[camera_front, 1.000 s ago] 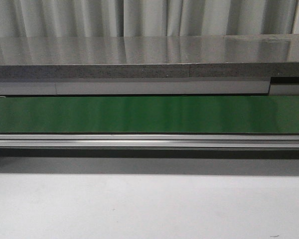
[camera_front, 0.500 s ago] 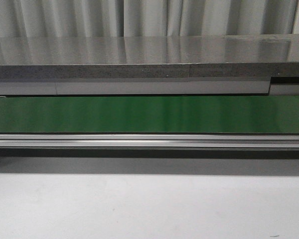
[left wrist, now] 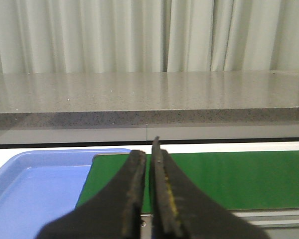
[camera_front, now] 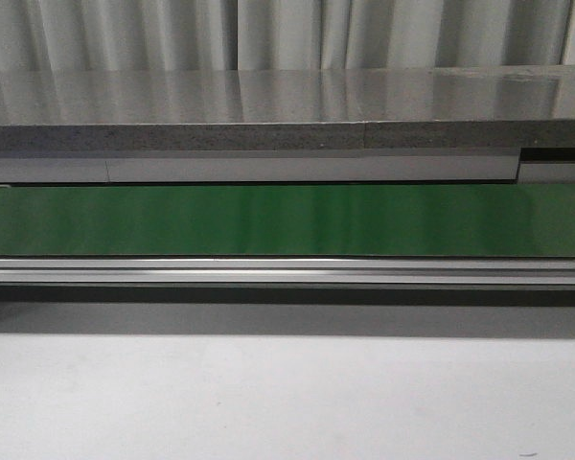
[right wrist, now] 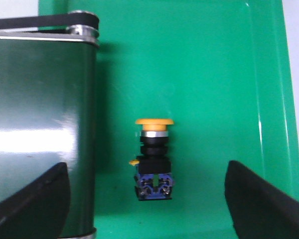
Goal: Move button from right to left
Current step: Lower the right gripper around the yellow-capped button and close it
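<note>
The button [right wrist: 154,159] lies on its side on the floor of a green tray [right wrist: 224,64], as the right wrist view shows. Its yellow cap sits at one end, the black body follows, and the bluish end is at the other. It touches nothing but the tray. Just beside it runs the rounded end of a dark green belt [right wrist: 40,129], with a metal roller at the corner; the belt's edge appears to overlap the tray, though the angle makes that hard to judge.

The right tool [right wrist: 147,201] is spread wide, one dark finger [right wrist: 32,201] over the belt and the other over the tray, with the button between them and clear of both.

The left tool [left wrist: 148,194] is narrowed almost to a close, only a thin slit between its fingers, and it holds nothing. Past it are a blue tray [left wrist: 35,189] and the green belt, beneath a grey speckled bench [left wrist: 149,99].

The front view shows the belt [camera_front: 287,220] running across, with a metal rail [camera_front: 287,271] along its near edge and neither arm in sight.
</note>
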Available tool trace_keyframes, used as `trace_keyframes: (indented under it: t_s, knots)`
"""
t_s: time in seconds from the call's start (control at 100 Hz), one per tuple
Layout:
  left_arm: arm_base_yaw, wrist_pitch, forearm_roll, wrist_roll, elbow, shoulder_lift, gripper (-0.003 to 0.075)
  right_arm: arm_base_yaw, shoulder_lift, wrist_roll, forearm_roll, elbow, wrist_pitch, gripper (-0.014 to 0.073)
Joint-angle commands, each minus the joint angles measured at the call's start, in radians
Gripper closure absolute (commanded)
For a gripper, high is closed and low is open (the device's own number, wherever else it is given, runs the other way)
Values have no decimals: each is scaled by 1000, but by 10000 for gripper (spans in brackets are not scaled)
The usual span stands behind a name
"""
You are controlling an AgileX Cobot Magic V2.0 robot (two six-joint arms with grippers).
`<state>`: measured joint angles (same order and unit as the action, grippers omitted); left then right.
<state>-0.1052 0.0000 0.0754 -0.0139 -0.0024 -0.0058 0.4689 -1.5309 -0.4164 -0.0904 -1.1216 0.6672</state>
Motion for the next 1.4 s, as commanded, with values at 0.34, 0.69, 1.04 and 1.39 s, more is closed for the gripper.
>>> trace_keyframes:
  t_s: [0.34, 0.69, 1.04, 1.39]
  knots:
    - [-9, -82, -2, -10, 42, -35, 715, 161, -23, -303, -134, -38, 19, 1]
    - [-9, -82, -2, -10, 42, -35, 715, 165, -121, -393, -183, -38, 35, 1]
    - [-9, -82, -2, -10, 42, -35, 715, 165, -196, -413, -157, -38, 2, 3]
    - [-9, -82, -2, -10, 42, -35, 715, 164, -277, -425, -158, -45, -35, 3]
